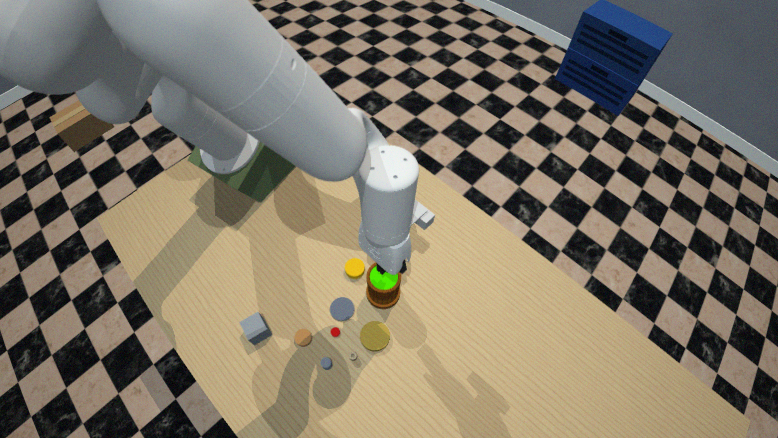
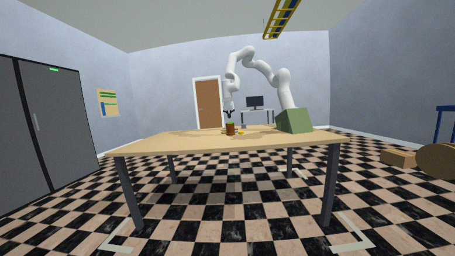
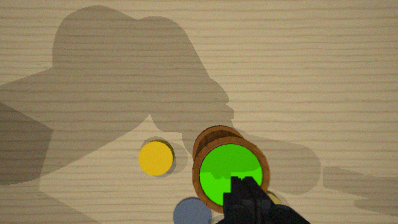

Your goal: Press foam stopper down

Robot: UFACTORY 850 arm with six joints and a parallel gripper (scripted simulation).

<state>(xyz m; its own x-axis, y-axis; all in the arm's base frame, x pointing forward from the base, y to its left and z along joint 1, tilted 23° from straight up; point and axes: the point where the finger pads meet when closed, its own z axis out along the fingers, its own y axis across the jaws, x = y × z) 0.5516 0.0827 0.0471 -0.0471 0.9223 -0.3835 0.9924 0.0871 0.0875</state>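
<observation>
A brown jar (image 1: 383, 292) stands upright on the wooden table, with a bright green foam stopper (image 1: 382, 279) in its mouth. In the wrist view the stopper (image 3: 230, 171) fills the jar's opening inside the brown rim (image 3: 231, 171). My gripper (image 1: 393, 268) is shut and empty. It hangs above the jar, clear of the stopper, as the side view shows (image 2: 228, 113) with a gap over the jar (image 2: 230, 128). Nothing lies on the stopper.
Around the jar lie flat discs: a yellow one (image 1: 354, 267), a grey-blue one (image 1: 341, 308), an olive one (image 1: 374, 335), an orange one (image 1: 302, 337), a small red one (image 1: 335, 331). A grey cube (image 1: 254, 327) sits to the left. The green arm base (image 1: 255, 171) stands behind.
</observation>
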